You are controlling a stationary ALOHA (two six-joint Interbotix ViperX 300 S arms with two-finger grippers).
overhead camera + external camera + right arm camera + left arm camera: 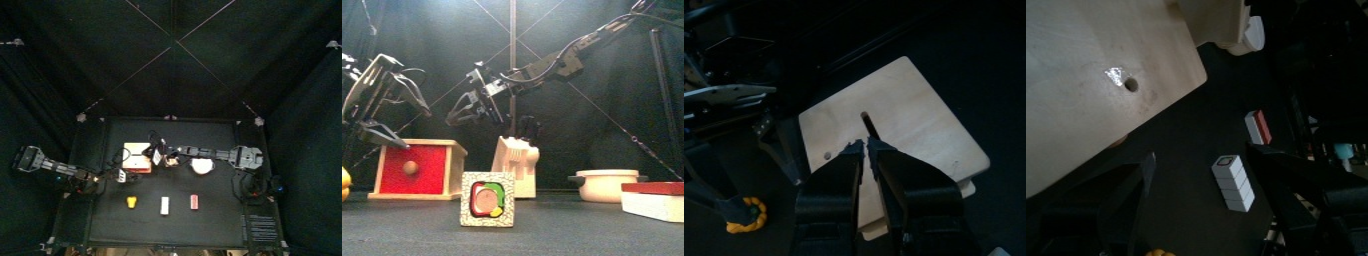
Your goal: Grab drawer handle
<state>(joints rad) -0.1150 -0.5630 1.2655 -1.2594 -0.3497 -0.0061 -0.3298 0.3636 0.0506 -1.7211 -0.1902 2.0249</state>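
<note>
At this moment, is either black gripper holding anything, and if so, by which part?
Nothing is held. The left gripper stands open beside the light wooden drawer box; the right gripper hangs above the box, jaws together, gripping nothing.

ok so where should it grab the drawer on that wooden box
Probably the small tan knob at the centre of the red drawer front on the wooden box. It is the only part standing proud of that flat face, so come level from the front, fingers either side of it. The box's top is flat wood with a slot and a small hole in it, offering no hold on the drawer.
</note>
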